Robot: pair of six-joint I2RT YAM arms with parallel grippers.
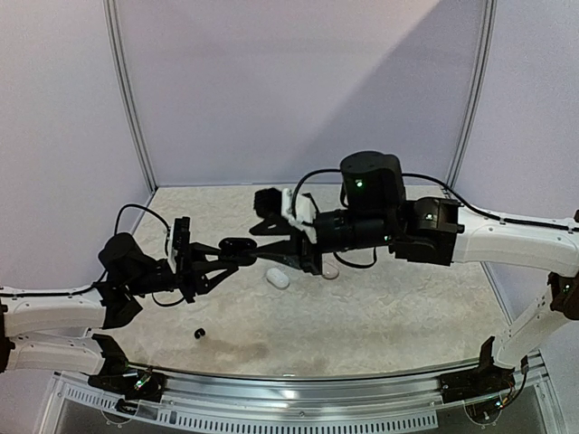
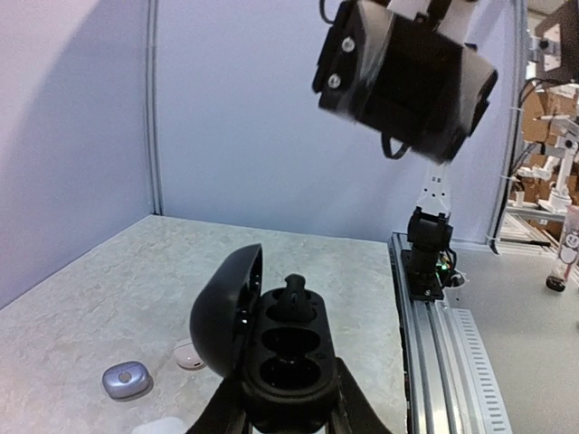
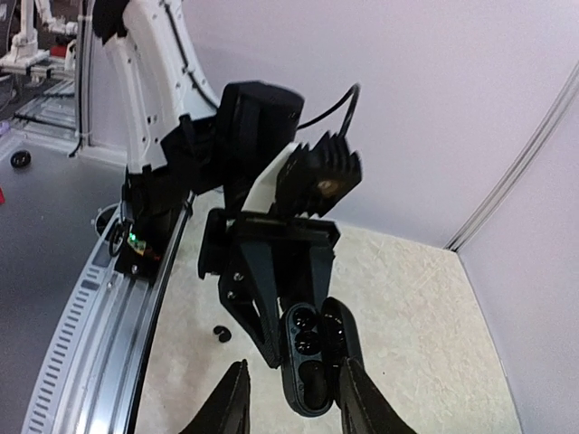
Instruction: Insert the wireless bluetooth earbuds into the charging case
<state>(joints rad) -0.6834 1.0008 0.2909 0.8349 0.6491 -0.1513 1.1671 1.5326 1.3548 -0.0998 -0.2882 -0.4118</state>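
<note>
The open black case is held by the left tool, which is clamped narrowly on its base. One bud is seated in its far well. The right tool is parted, nothing held, and pointed at the case. A second bud is seen lying on the surface.

A pale beige, speckled stone-look surface is carrying a few small items. A white oval pebble-like case is lying near its middle, and a second pale rounded case is sitting nearby, partly hidden. A tiny black earbud is resting well apart, toward the near left. A lavender-grey oval case is lying there too.
</note>
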